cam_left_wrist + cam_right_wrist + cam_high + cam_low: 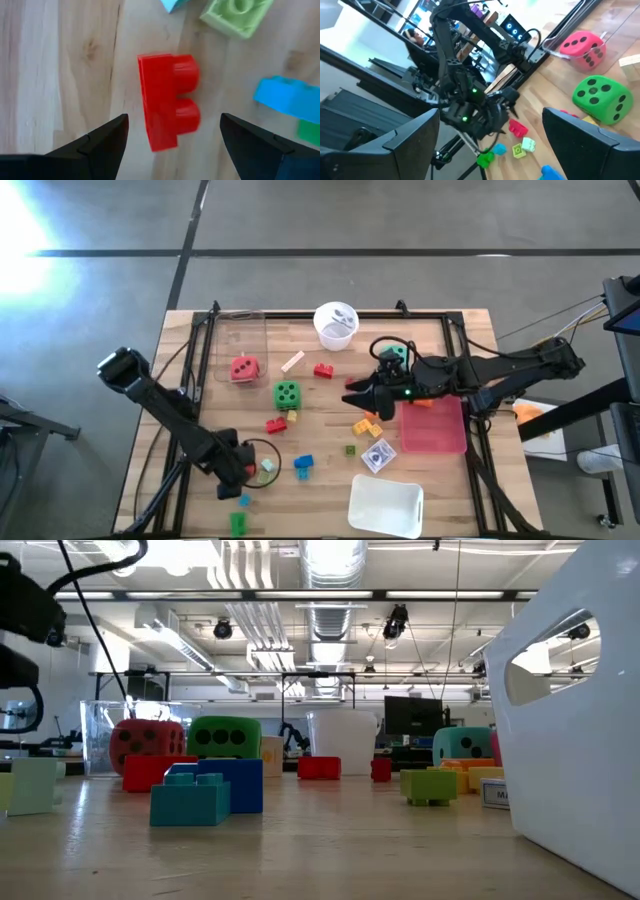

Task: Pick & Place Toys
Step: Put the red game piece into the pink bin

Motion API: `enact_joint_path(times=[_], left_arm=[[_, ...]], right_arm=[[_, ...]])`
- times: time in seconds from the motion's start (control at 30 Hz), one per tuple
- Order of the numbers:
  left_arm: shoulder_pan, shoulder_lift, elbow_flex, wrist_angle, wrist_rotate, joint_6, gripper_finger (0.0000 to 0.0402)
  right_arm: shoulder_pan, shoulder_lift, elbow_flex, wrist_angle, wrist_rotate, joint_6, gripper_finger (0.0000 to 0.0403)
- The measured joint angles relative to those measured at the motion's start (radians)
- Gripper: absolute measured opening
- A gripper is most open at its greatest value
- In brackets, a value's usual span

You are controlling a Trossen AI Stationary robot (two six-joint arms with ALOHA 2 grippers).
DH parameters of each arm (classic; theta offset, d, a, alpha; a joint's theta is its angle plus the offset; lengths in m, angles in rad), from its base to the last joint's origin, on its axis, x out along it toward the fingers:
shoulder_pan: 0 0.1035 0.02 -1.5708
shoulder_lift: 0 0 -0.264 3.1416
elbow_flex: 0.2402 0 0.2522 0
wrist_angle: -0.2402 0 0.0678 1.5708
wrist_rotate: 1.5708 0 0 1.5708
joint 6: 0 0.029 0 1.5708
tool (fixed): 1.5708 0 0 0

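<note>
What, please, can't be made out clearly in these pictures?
- High view: the left gripper covers the red brick beneath it.
- Low view: the white tray blocks everything behind it.
- Left wrist view: the blue brick is cut off by the edge.
- High view: the white cup's contents are too small.

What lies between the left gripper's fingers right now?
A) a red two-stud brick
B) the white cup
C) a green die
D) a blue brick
A: the left wrist view shows the red two-stud brick lying on the table between the open fingers of the left gripper, untouched.
</note>
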Motion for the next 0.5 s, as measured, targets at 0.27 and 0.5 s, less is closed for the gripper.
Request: enact_joint_path(times=[0.27, 0.5], left_arm=[[0.000, 0.088, -0.002, 0.014, -0.003, 0.047, 0.0298], [0.000, 0.097, -0.002, 0.066, -0.023, 0.048, 0.0179]], right_arm=[[0.033, 0.000, 0.000, 0.000, 0.009, 0.000, 0.0343], [0.078, 0.000, 0.000, -0.001, 0.091, -0.003, 0.0343]])
